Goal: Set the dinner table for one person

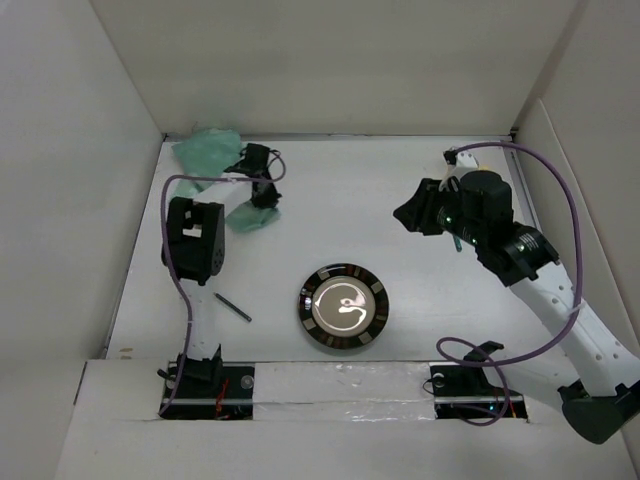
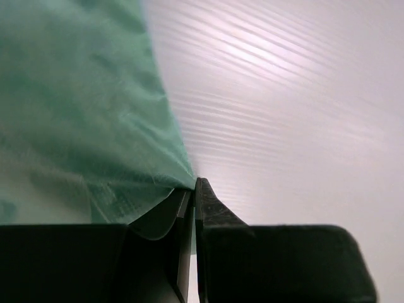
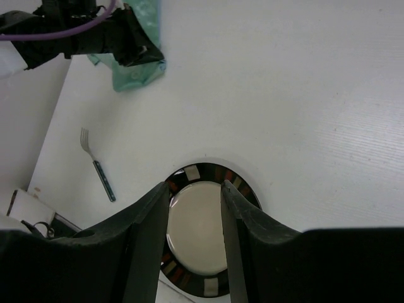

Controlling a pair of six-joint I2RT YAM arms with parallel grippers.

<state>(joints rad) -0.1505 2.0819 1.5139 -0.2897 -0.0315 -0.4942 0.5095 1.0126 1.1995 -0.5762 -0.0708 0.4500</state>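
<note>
- Pinching the right edge of the mint-green placemat (image 2: pixel 76 126), the left gripper (image 2: pixel 194 186) has its two fingers pressed together. In the left wrist view a small fold of the cloth curls over the inner face of one finger (image 2: pixel 170 240).
- From above, the left gripper (image 1: pixel 262 200) sits at the far left of the dinner table (image 1: pixel 340 200), with the placemat (image 1: pixel 205 152) crumpled around it. One bunch lies against the far-left corner and a smaller lobe lies on the near side of the fingers.
- The dinner table is the wide matte white surface that fills the walled enclosure. It carries everything in view, and the arm bases are at its near edge.
- A round plate (image 1: pixel 343 305) with a dark rim of coloured patches and a pale centre lies flat on the table near the middle of the near edge, between the two arm bases.
- A fork (image 1: pixel 232 306) lies flat just left of the plate and apart from it. The right wrist view shows the fork (image 3: pixel 98 170) with a dark teal handle.
- The right gripper (image 1: pixel 408 215) hangs over the right half of the table, well apart from the placemat, with its arm bent back toward the right wall.
- In the right wrist view the right gripper (image 3: pixel 194 189) has its fingers spread part way with nothing between them. The plate (image 3: pixel 196 233) shows through the gap, lying on the table below.
</note>
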